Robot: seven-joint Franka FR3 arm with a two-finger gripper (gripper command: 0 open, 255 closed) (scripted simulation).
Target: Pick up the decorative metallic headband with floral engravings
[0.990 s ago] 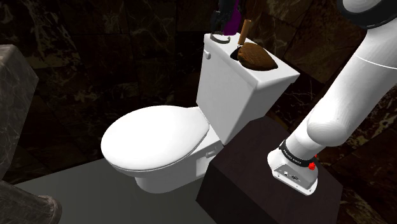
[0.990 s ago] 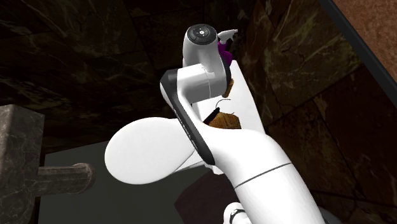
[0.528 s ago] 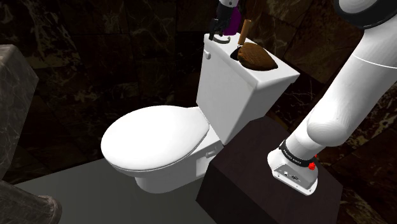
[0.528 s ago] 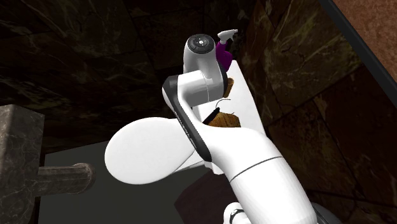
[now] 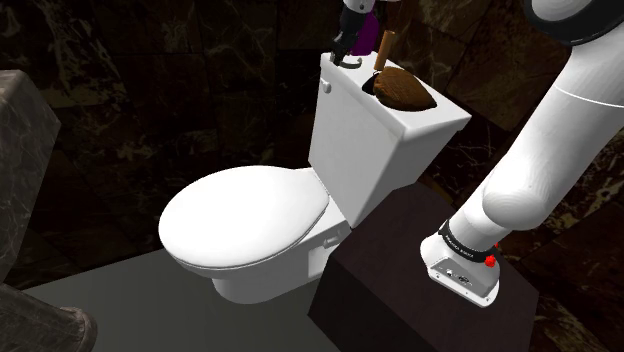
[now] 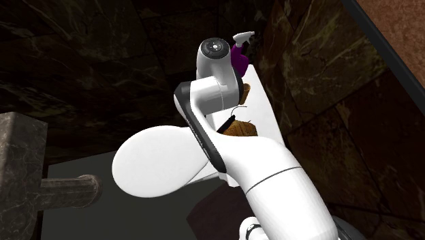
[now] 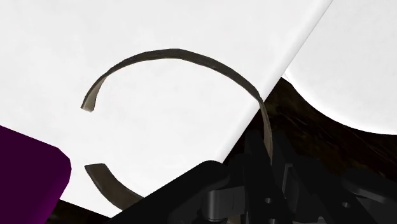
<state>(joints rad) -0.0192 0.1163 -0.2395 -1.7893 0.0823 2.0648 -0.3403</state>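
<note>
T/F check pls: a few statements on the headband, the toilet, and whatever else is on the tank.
1. The headband lies on the white tank lid. True.
2. The toilet lid is raised. False: it is down, closed.
3. The headband is a closed ring. False: it is an open C with a gap between its ends.
4. A brown object also sits on the tank lid. True.
5. A purple object is near the headband. True.
</note>
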